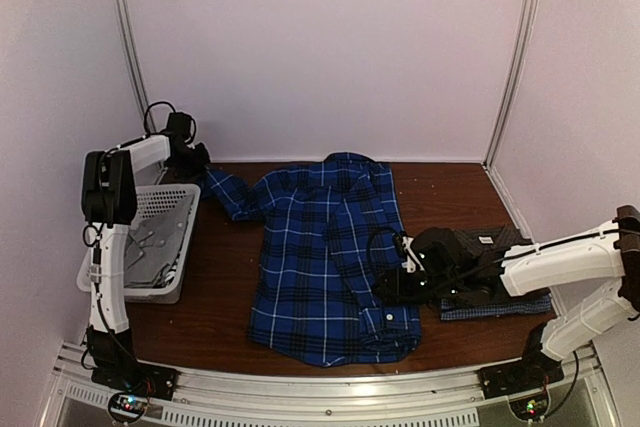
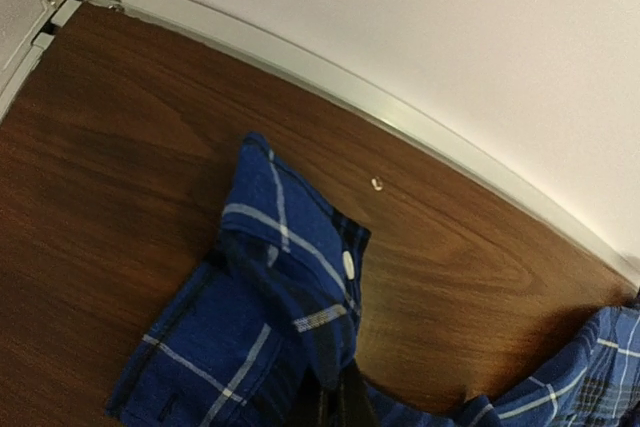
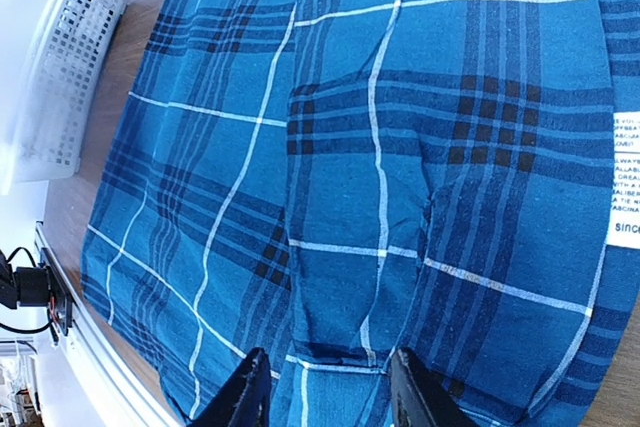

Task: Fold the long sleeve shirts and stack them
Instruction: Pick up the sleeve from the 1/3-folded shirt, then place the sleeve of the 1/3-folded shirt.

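Pinching plaid shirt (image 2: 270, 287) cuff, L tool (image 2: 336, 392) clenched, seen wrist cam only; R tool (image 3: 330, 387) released.

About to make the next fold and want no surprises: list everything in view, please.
Plaid shirt: one, royal blue with thin white lines, spread at table centre, one sleeve stretched to the far left.
Dark grey shirt: one, folded, right side, under the right arm.
Pale blue shirt: one, folded, beneath the dark grey shirt.
Mesh basket: one, white, left edge.
Table: one, brown wood.
Left gripper: shut on the plaid shirt's sleeve cuff.
Right gripper: open, over the plaid shirt.
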`<state>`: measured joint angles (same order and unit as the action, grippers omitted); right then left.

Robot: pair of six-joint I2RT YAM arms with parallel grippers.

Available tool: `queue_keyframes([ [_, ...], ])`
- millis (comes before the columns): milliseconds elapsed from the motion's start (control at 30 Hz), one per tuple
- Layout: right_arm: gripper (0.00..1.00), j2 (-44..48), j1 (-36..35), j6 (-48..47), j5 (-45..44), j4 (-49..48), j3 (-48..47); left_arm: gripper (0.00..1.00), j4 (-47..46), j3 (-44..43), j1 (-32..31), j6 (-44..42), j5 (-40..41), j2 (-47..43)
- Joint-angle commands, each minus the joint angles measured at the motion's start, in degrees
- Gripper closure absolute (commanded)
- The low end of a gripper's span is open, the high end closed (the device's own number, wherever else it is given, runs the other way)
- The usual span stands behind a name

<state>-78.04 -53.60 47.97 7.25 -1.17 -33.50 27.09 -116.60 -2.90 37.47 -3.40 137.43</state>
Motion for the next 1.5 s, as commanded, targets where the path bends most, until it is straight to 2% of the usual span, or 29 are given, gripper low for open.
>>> queue_keyframes([
  [0, 0.58, 2.1, 0.0, -0.4, -1.6, 0.8, -0.9, 1.00, -4.8, 1.6, -1.7, -2.0, -3.7, -6.0],
  [333, 0.58, 5.2, 0.1, -0.7, -4.0, 3.5, -1.1, 1.00, -10.0, 14.2, -9.2, -5.9, -10.0, -21.4],
  [467, 0.58, 6.5, 0.1, -0.8, -5.4, 4.2, -1.0, 1.00, -11.6, 22.4, -14.5, -7.7, -12.4, -27.9],
  [633, 0.57, 8.2, 0.1, -0.5, -6.9, 4.3, -0.6, 1.00, -16.7, 36.7, -22.7, -8.1, -14.0, -36.7],
  [800, 0.57, 8.9, 0.1, -0.3, -7.0, 4.4, -0.5, 1.00, -22.6, 50.3, -31.2, -7.0, -14.8, -40.8],
  [933, 0.57, 8.6, 0.1, -0.3, -7.0, 4.4, -0.6, 1.00, -24.6, 55.1, -36.4, -7.5, -14.4, -40.5],
  [967, 0.57, 8.4, 0.1, -0.4, -7.0, 4.7, -0.7, 0.97, -24.6, 55.7, -37.1, -7.6, -14.2, -40.5],
  [1000, 0.57, 8.3, 0.1, -0.5, -7.0, 5.0, -0.9, 0.89, -24.6, 56.4, -37.5, -7.6, -14.2, -40.7],
  [1067, 0.57, 8.2, 0.1, -0.6, -7.0, 5.5, -1.2, 0.63, -24.7, 57.7, -38.0, -7.4, -14.3, -41.5],
  [1100, 0.57, 8.2, 0.1, -0.7, -7.0, 5.5, -1.3, 0.54, -24.7, 58.3, -38.2, -7.1, -14.4, -42.3],
  [1167, 0.57, 8.4, 0.1, -0.8, -7.0, 5.7, -1.4, 0.44, -24.9, 59.3, -38.8, -7.1, -15.0, -44.3],
  [1267, 0.57, 8.5, 0.1, -0.8, -7.8, 5.8, -1.5, 0.35, -24.3, 60.5, -39.5, -8.0, -15.8, -46.9],
  [1467, 0.57, 7.6, 0.0, -0.4, -7.5, 4.6, -1.6, 0.33, -21.8, 61.7, -39.6, -8.4, -14.2, -49.1],
])
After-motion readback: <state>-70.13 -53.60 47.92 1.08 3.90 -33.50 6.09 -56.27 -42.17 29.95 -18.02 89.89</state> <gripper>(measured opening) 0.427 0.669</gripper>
